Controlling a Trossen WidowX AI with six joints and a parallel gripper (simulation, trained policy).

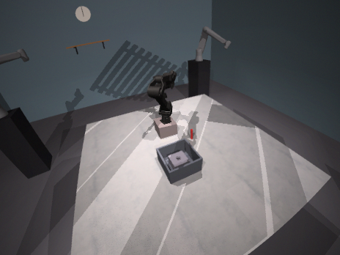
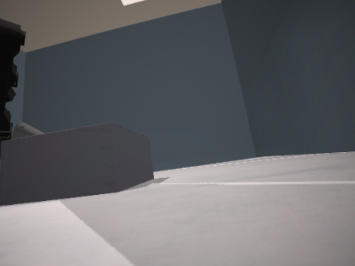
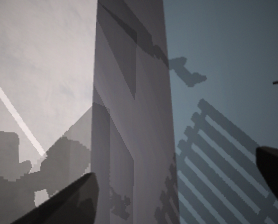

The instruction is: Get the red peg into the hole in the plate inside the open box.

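Observation:
The red peg [image 1: 191, 133] stands upright on the table top, just behind the open box and to the right of the arm's base in the top view. The grey open box [image 1: 187, 171] [image 2: 57, 169] sits in front of the base. Inside it at the bottom lies a pale plate [image 1: 172, 160] with a small dark hole near its middle. My gripper [image 3: 175, 169] is open, its two fingers wide apart at the lower edges of the wrist view with nothing between them. It is raised high with the folded arm, away from the peg and box. The peg is not visible in the exterior view or the wrist view.
The black arm [image 1: 155, 91] [image 2: 5, 77] rises from a pinkish base block [image 1: 166, 130]. Dark pedestals stand off the table top at the left [image 1: 27, 147] and back right [image 1: 198, 78], with grey arms on them. The box walls stand up all around the plate.

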